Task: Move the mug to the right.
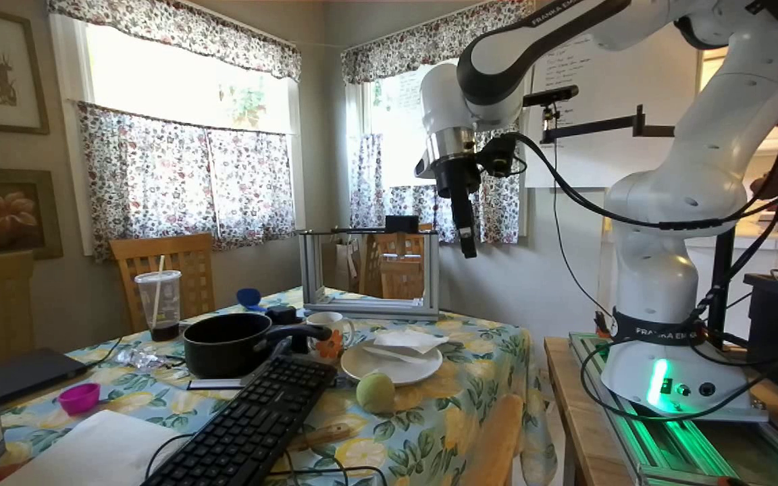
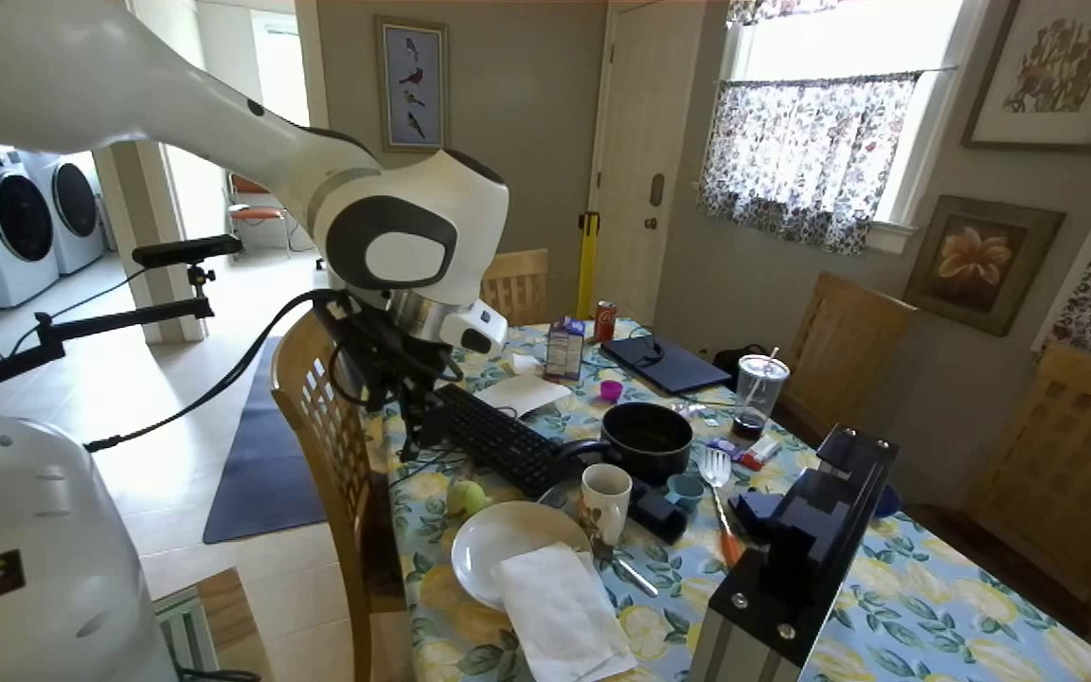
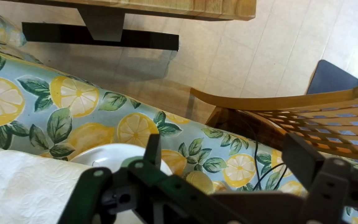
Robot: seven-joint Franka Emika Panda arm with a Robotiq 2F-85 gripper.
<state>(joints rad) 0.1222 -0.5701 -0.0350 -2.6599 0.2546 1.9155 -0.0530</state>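
Hanging high over the lemon-print tablecloth (image 3: 180,135), that Robotiq gripper (image 3: 225,151) has its jaws spread wide apart. Meanwhile, the orange-flowered white mug (image 2: 605,499) is just sitting upright between the black saucepan (image 2: 650,461) and white plate (image 2: 508,529) in both exterior views, basically right beside that plate.

In an exterior view, the white, smooth-shelled robot arm with black trim (image 1: 676,189) stands on its green-lit white base (image 1: 632,385) and bends over outward. Below its silver metal wrist collar (image 1: 453,143), the black two-fingered gripper (image 3: 227,152) points down, slightly slanted; in the wrist view its blocky fingers (image 3: 153,151) stand wide apart.
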